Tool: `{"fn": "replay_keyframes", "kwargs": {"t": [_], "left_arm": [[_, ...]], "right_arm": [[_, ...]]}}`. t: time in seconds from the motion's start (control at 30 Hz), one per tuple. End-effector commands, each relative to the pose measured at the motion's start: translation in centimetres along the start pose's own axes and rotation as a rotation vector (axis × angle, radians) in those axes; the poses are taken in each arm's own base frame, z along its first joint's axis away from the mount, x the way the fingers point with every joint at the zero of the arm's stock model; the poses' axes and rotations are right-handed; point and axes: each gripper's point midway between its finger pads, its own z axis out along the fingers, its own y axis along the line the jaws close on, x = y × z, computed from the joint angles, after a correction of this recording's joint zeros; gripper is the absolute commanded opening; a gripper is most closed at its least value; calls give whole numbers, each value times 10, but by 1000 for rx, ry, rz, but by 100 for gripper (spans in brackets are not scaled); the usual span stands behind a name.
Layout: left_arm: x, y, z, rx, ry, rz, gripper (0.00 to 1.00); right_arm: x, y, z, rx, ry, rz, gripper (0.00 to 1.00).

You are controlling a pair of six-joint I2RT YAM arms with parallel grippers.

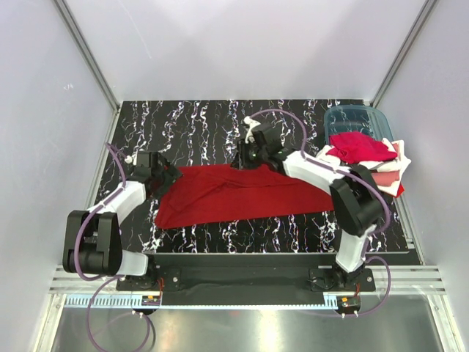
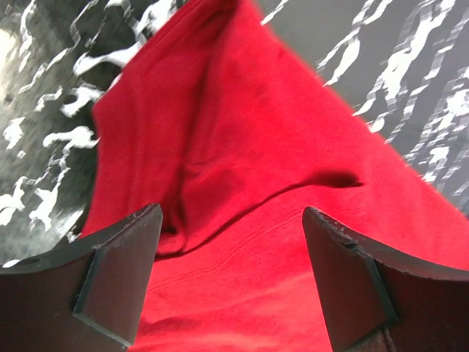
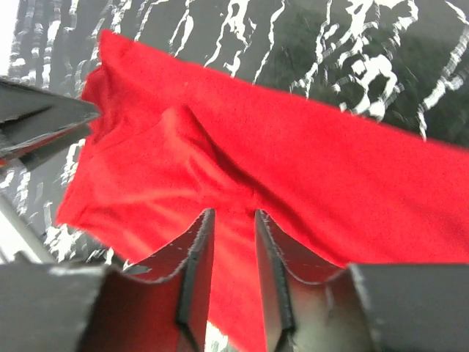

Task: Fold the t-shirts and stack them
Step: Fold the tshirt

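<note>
The large deep red t-shirt lies spread across the middle of the black marbled table. In the top view, my left gripper is at the shirt's left end. In the left wrist view this gripper is open, jaws wide apart, with the red cloth just beneath them. My right gripper is at the shirt's far edge near the middle. In the right wrist view it is partly open above the red shirt, with nothing held between its fingers.
A pile of other t-shirts sits at the right: a red one on top, white and pink ones under it. The teal translucent bin stands behind the pile. White walls enclose the table.
</note>
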Motion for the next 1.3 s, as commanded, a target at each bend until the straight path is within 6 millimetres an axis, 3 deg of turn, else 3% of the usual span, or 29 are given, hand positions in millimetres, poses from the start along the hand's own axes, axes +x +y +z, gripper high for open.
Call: {"fn": "replay_keyframes", "kwargs": {"t": [0.0,0.03,0.1,0.13,0.23,0.33,0.43,0.7,0.83,0.9,0.97,1.0,1.07,1.13,1.2,1.27], "left_arm": [[-37,-37,-4,114,-127,-16,82],[-33,-41,-4,137,-103,-22,82],[-32,-37,-1,121,-89,-30,81],[-34,-39,-1,119,-90,-32,80],[-33,-36,-3,100,-78,-24,80],[-36,-33,-6,75,-88,-44,80],[-36,-24,-4,20,-90,-69,76],[-21,-25,6,20,0,-90,71],[-23,-24,3,6,-6,-76,70],[-24,-22,0,-5,-19,-68,70],[-24,-28,-3,11,-23,-43,70],[-27,-24,-3,-20,-47,-30,70],[-25,-35,-7,-24,-50,15,70],[-22,-29,-10,-86,-54,62,70],[-24,-29,-14,-128,-74,94,70],[-26,-29,-20,-138,-91,112,69]], "right_arm": [[0,-9,36,56,-7,-65,34],[-5,7,43,35,-14,-89,33],[6,12,59,57,15,-135,35],[0,32,63,36,0,-170,38],[9,40,81,36,27,-238,45],[20,40,95,24,44,-261,49],[18,45,105,-7,33,-258,53],[44,43,130,59,119,-345,44],[39,36,122,109,96,-374,33],[23,49,109,80,30,-369,34],[27,57,101,27,8,-367,34],[18,65,91,5,-20,-367,34],[20,67,84,-6,-27,-360,31],[18,67,79,-2,-35,-355,30],[19,66,79,0,-35,-351,32],[22,67,80,-9,-22,-346,43]]}}
